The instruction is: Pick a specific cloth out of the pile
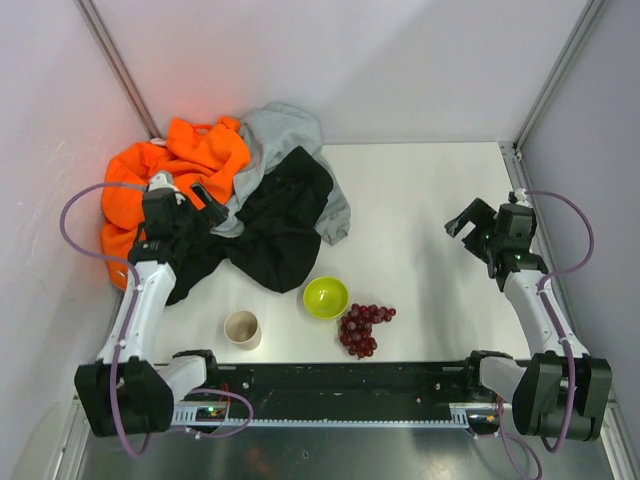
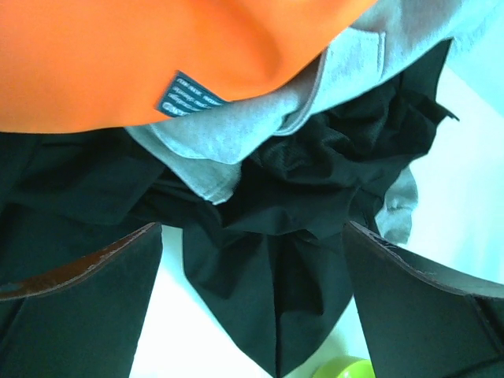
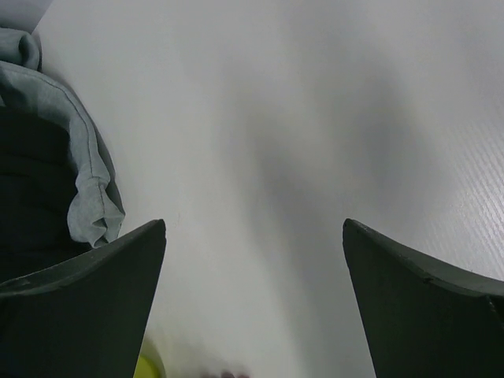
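Observation:
The pile [image 1: 215, 190] lies at the back left of the table: bright orange, light grey and black garments heaped together. The cloth [image 1: 285, 215] is the thin black fabric at the pile's front right; in the left wrist view the cloth [image 2: 299, 260] hangs in a folded point onto the white table. More black fabric [image 1: 190, 268] runs under my left arm; I cannot tell whether it is the same garment. My left gripper [image 1: 190, 197] [image 2: 252, 227] hovers open over the pile, nothing between its fingers. My right gripper [image 1: 470, 222] [image 3: 253, 224] stands open over bare table at the right.
A green bowl [image 1: 326, 297] sits just in front of the black fabric, with a beige cup [image 1: 242, 328] to its left and a bunch of red grapes [image 1: 362, 325] to its right. A dark label [image 2: 189, 96] shows at the orange garment's edge. Walls enclose the table.

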You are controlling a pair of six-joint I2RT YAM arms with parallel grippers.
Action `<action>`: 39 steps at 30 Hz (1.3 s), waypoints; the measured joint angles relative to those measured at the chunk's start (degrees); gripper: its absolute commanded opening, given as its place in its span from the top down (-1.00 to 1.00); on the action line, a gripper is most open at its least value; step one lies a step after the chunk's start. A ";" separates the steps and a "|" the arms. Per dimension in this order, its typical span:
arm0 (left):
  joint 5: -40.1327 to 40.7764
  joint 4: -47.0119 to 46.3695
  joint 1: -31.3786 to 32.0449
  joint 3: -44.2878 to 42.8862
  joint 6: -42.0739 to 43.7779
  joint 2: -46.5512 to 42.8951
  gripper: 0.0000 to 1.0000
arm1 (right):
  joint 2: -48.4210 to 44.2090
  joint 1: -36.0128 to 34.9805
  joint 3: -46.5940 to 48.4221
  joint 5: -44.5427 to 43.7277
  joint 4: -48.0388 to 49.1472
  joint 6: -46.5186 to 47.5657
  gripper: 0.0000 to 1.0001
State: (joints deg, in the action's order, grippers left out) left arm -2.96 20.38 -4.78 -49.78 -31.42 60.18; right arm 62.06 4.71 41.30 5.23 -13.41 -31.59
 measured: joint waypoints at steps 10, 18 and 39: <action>-13.44 6.36 0.17 -12.39 0.52 16.31 -0.99 | 3.19 5.77 0.52 6.49 -4.35 -5.38 -0.99; -8.70 17.73 9.18 -29.22 6.16 25.83 -0.99 | 4.44 6.01 0.52 7.28 -8.79 -6.34 -0.99; 25.62 34.32 28.48 -36.17 22.34 34.53 -0.99 | 6.73 -0.90 0.52 5.68 -10.12 -6.16 -0.99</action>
State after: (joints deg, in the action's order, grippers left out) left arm 22.65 54.70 23.70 -85.95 -9.08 94.72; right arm 68.79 3.81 41.82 10.92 -23.53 -37.76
